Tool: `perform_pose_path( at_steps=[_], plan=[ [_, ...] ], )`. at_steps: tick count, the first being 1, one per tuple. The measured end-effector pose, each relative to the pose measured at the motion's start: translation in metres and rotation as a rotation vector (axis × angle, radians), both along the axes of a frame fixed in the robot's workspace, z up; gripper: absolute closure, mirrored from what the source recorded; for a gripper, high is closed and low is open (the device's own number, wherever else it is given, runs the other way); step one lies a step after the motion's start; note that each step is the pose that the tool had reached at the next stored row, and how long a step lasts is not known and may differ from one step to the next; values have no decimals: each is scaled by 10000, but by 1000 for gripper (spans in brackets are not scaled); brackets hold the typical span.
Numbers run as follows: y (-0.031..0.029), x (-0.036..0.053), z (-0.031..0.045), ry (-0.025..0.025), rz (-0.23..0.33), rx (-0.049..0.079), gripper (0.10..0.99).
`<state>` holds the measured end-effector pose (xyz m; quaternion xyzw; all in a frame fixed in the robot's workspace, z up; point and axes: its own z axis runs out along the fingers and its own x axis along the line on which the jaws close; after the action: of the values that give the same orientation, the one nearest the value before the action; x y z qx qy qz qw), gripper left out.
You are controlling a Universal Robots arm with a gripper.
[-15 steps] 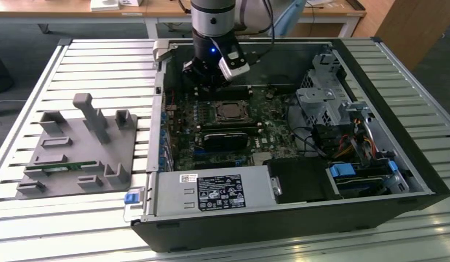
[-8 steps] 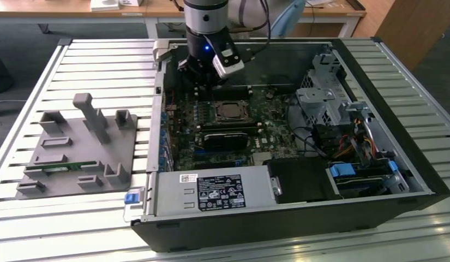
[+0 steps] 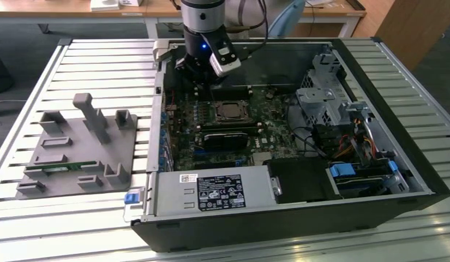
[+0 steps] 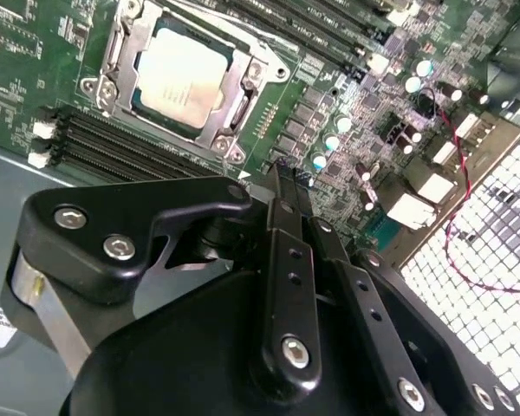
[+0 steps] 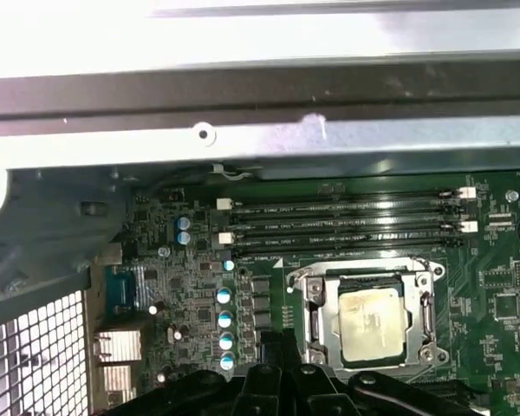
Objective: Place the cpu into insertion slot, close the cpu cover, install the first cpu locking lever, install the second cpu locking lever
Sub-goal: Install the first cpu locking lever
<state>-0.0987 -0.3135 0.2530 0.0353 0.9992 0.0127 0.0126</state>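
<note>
The cpu lies flat in the insertion slot, its silver face up. The cpu cover, a thin metal frame, lies down around the chip's edges. In the first wrist view the cpu sits framed by the cover. My gripper hovers just beside the socket, over the board's capacitor row, its black fingers pressed together and holding nothing. In the exterior view the gripper hangs inside the open case, beyond the cpu.
Black memory slots run along one side of the socket. The case's metal wall and rear grille stand close by. A power supply and drive cage occupy the case. A grey fixture plate lies at the exterior view's left.
</note>
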Motion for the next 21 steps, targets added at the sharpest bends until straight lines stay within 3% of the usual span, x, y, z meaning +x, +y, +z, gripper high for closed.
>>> perform_pose_path(
  at_steps=[8, 16, 21],
  plan=[
    [86, -24, 0, 0, 14, 0, 980],
    [239, -39, 0, 1, 31, 0, 980],
    [248, -24, 0, 0, 54, 2, 980]
  ],
)
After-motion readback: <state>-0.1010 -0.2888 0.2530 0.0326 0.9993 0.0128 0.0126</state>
